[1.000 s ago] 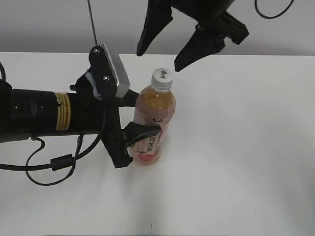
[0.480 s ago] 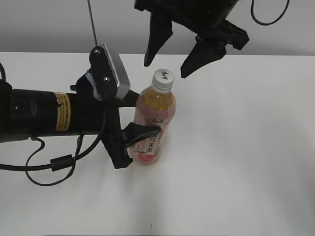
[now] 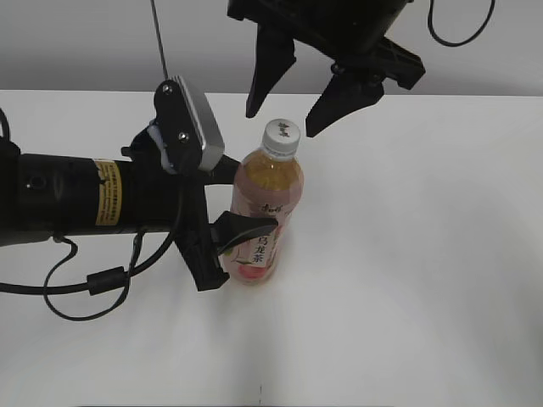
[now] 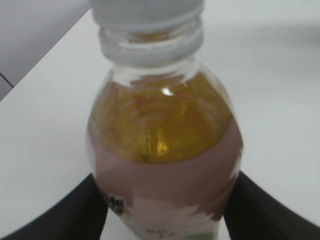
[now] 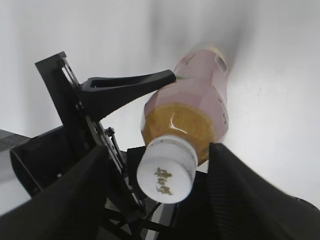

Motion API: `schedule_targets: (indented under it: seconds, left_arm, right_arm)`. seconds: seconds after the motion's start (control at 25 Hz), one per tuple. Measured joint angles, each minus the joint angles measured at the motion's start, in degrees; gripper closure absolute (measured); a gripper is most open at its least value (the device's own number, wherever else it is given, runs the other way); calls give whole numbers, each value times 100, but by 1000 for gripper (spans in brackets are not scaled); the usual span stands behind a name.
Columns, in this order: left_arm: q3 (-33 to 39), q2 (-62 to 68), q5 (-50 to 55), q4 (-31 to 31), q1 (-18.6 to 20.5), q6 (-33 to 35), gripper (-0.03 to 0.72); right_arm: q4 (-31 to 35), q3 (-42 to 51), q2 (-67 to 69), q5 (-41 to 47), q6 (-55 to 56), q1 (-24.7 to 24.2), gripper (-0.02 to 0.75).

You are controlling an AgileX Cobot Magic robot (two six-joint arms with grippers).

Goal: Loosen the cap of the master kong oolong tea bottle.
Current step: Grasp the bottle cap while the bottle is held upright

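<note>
One bottle (image 3: 261, 216) — one cap (image 3: 282, 136) — two end effectors (image 3: 232, 214).

The bottle (image 3: 261, 214) holds amber tea under a white cap (image 3: 282, 135) with a small dark logo, its label is pink with black characters, and both grippers are black on the white table (image 3: 424, 254).

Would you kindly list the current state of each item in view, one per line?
master kong oolong tea bottle: tilted, held above the table, mostly full of amber tea.
cap: on the bottle neck, not gripped.
left gripper: shut on the bottle's body.
right gripper: open, fingers either side of the cap, above it.
table: white, beneath the bottle.
</note>
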Motion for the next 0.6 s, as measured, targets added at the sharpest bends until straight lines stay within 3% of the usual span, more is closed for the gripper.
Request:
schedule_targets:
  seconds: [0.36, 0.6]
  left_arm:
    - [0, 0, -2, 0, 0, 0, 267]
    - [0, 0, -2, 0, 0, 0, 267]
  right_arm:
    - [67, 158, 59, 10, -18, 0, 294]
    - [84, 158, 59, 10, -164, 0, 433]
